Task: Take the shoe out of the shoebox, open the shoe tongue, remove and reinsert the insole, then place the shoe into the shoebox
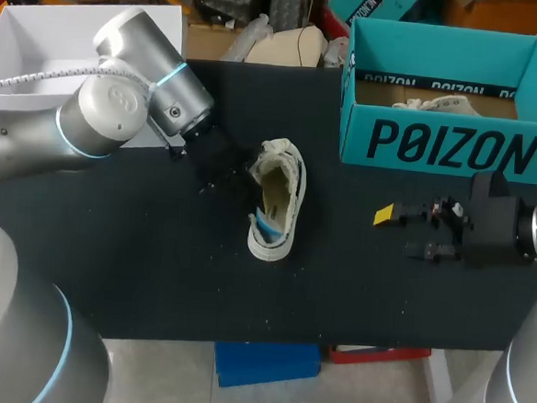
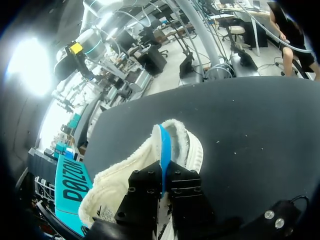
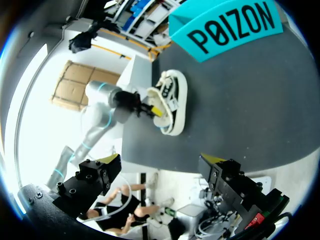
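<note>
A white shoe [image 1: 283, 198] lies on the black table [image 1: 136, 248], its opening towards my left arm. My left gripper [image 1: 245, 170] is at the shoe's opening, shut on the edge of the blue insole [image 2: 163, 147], which stands up out of the shoe [image 2: 185, 145] between the black fingers [image 2: 145, 187]. The right wrist view shows the same shoe [image 3: 175, 97] with my left gripper [image 3: 146, 108] at it. My right gripper [image 1: 403, 233] hovers open and empty to the shoe's right, in front of the teal shoebox [image 1: 448, 145]; its yellow-tipped fingers [image 3: 107, 165] stand wide apart.
Inside the open teal shoebox [image 3: 230, 25] at the table's back right lies another white shoe [image 1: 437, 104]. A white open box [image 1: 40, 38] stands at the back left, behind my left arm.
</note>
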{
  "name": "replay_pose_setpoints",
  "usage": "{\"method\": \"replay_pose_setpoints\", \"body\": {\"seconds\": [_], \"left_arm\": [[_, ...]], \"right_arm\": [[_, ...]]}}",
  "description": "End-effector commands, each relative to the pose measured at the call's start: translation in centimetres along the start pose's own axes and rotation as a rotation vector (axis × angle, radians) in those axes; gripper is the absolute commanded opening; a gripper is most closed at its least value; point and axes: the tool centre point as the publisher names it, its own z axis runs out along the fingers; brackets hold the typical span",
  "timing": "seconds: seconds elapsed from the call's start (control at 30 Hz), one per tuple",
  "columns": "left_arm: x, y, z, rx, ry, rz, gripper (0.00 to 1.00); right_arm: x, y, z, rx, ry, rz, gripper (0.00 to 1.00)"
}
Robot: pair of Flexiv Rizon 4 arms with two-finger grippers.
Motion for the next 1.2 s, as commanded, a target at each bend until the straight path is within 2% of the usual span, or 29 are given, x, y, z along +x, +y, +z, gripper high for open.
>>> {"method": "replay_pose_setpoints", "body": {"seconds": [0.03, 0.37, 0.57, 0.6, 0.63, 0.7, 0.73, 0.83, 0.87, 1.03, 1.2], "left_arm": [[-0.6, -0.3, 0.1, -0.033, 0.085, 0.002, 0.00], [0.9, 0.8, 2.2, -0.046, 0.213, -0.037, 0.00], [1.1, 1.2, 2.5, -0.056, 0.231, -0.050, 0.00], [1.1, 1.2, 2.5, -0.057, 0.229, -0.052, 0.15], [1.0, 1.2, 2.4, -0.058, 0.227, -0.052, 0.22], [0.8, 1.1, 2.1, -0.064, 0.221, -0.049, 0.27], [0.7, 0.9, 1.8, -0.068, 0.214, -0.047, 0.36], [0.1, 0.4, 0.7, -0.079, 0.197, -0.038, 0.74], [-0.2, 0.2, 0.3, -0.083, 0.189, -0.033, 0.75], [-1.6, -0.8, -1.6, -0.084, 0.151, -0.014, 0.67], [-3.0, -2.1, -2.1, -0.078, 0.124, 0.013, 0.44]], "right_arm": [[0.0, 0.0, 0.0, 0.001, -0.001, 0.000, 1.00], [0.0, 0.0, 0.0, 0.001, -0.001, 0.000, 1.00], [0.0, 0.0, 0.0, 0.001, -0.001, 0.000, 1.00], [0.0, 0.0, 0.0, 0.001, -0.001, 0.000, 1.00], [0.0, 0.0, 0.0, 0.001, -0.001, 0.000, 1.00], [0.0, 0.0, 0.0, 0.001, -0.001, 0.000, 1.00], [0.0, 0.0, 0.0, 0.001, -0.001, 0.000, 1.00], [0.0, 0.0, 0.0, 0.001, -0.001, 0.000, 1.00], [0.0, 0.0, 0.0, 0.001, -0.001, 0.000, 1.00], [0.0, 0.0, 0.0, 0.001, -0.001, 0.000, 1.00], [0.0, 0.0, 0.0, 0.001, -0.001, 0.000, 1.00]]}}
